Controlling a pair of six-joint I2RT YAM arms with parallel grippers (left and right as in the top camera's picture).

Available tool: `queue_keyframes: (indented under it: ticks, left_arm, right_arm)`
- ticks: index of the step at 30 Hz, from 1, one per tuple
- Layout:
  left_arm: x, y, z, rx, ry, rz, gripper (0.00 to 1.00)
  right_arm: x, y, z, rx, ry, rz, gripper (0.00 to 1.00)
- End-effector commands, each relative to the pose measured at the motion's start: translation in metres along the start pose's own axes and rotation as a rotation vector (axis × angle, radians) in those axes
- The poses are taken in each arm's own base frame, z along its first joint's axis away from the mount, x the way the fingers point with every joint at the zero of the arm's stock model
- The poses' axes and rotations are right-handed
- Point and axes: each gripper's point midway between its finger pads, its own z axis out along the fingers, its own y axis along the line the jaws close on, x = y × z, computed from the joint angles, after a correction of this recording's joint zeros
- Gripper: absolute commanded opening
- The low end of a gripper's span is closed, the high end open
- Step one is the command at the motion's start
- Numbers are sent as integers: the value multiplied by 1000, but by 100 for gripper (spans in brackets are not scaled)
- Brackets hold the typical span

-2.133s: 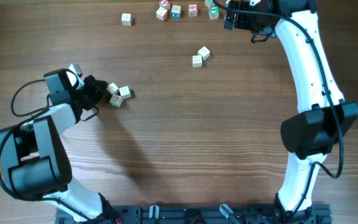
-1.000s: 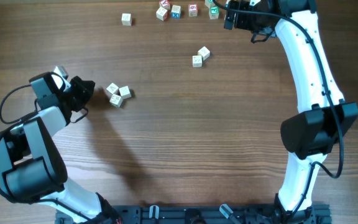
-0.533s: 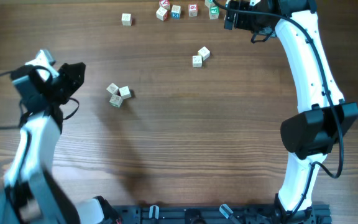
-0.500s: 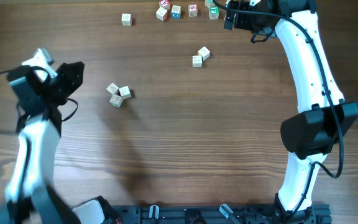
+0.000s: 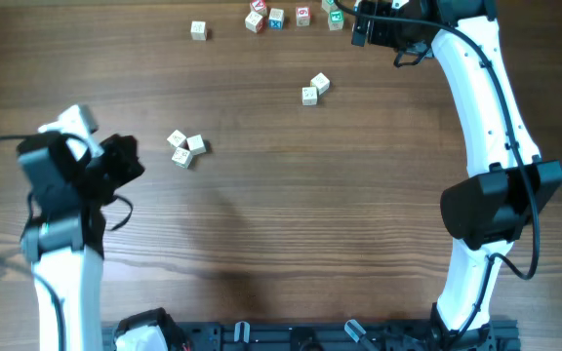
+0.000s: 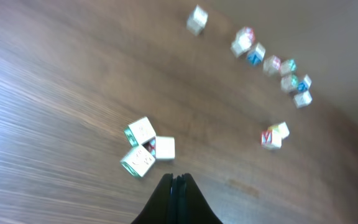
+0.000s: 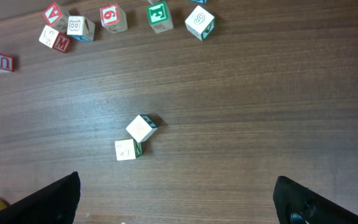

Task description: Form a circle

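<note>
From above, my left gripper is shut tight and holds nothing. It hangs just left of the three blocks and does not touch them. The three blocks touch each other in a little bunch on the left part of the table. I think that bunch is the start of the circle, but there is no ring yet. My right gripper is well apart from them, up at the top by the row of blocks. A pair sits below the row, and a lone block lies at the top left.

In the left wrist view, the picture is a bit blurry. The two fingers are pressed into one dark tip. The tip points at the three blocks, which are near it. The pair is off to the right.

In the right wrist view, the fingers stand wide open with nothing between them. The pair lies ahead, with the row behind it.

I think my job now is to nudge blocks with the shut tip. I should go low and slow. I should push one block at a time, in the middle of a flat side, so it slides and does not spin. The bunch has to spread into a curve, and more blocks must come over.
</note>
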Motion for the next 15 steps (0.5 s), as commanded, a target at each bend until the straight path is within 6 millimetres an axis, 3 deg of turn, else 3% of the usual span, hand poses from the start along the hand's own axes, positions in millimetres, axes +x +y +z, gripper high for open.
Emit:
queue_keyframes:
  ticks: [1, 4, 6, 9, 13, 15]
  left_arm:
    - [36, -7, 39, 65, 185, -71, 4]
    - [54, 1, 58, 31, 266, -144, 4]
    - [58, -6, 68, 45, 279, -144, 4]
    - [57, -18, 76, 84, 262, -46, 4]
    - [44, -8, 92, 32, 195, -15, 4]
    - [47, -1, 103, 17, 207, -2, 4]
  right_arm:
    - [-8, 1, -19, 1, -48, -1, 100]
    - [-8, 1, -19, 1, -48, -1, 100]
    - [-8, 1, -19, 1, -48, -1, 100]
    - [-8, 1, -19, 1, -48, -1, 100]
    - [-8, 1, -19, 1, -48, -1, 100]
    - [-8, 1, -19, 1, -48, -1, 100]
